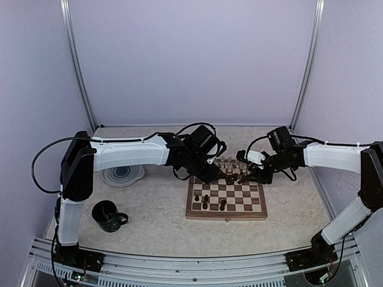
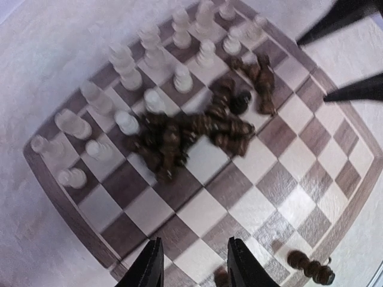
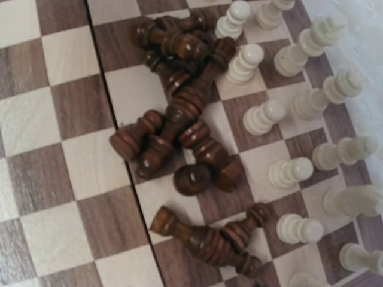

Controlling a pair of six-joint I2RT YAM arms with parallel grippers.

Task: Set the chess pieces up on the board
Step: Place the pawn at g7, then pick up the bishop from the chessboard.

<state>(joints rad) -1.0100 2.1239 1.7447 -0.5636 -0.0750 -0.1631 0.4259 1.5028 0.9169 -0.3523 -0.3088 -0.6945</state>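
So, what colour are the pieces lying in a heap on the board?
Dark brown. The heap shows best in the right wrist view.

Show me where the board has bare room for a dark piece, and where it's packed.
Bare: on the board, the near-right squares, right of the standing dark pieces, and the middle rows between those and the dark pile. Crowded: the pile itself and the cream rows along the far edge.
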